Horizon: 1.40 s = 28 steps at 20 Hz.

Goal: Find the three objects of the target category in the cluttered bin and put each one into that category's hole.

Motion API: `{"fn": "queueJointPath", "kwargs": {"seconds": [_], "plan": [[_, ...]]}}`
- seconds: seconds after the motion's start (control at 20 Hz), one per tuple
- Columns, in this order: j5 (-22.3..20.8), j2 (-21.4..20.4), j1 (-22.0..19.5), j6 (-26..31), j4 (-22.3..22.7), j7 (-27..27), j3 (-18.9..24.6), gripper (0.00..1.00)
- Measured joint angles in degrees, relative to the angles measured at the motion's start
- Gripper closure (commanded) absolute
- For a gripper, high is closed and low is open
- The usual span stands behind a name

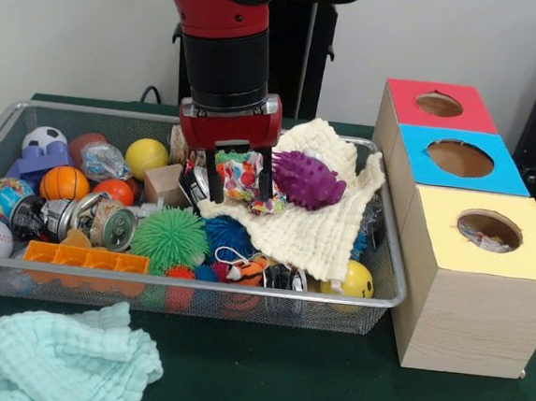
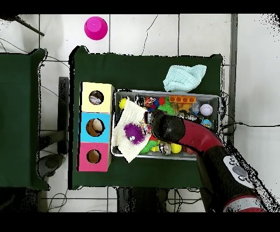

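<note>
Green-clothed surface (image 1: 327,384). Three-hole box (image 1: 457,292) at bin's side: red, blue, yellow tops; something already lies in the yellow hole (image 1: 488,229). Wire bin (image 1: 389,267) crammed with balls, cans, blocks; cream cloth (image 1: 317,233) draped over one end, likely hiding items. Gripper (image 1: 240,193) low in bin, open fingers straddling a colourful crinkly packet (image 1: 240,175), seemingly the target item, beside a purple spiky toy (image 1: 306,178) on the cloth.
</note>
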Motion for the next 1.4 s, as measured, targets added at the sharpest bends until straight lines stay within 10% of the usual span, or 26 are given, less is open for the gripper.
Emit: {"fn": "queueJointPath", "kwargs": {"seconds": [1.4], "plan": [[-0.09, 1.47, 2.76, 5.98, 0.01, 0.0, -1.16, 0.0]]}}
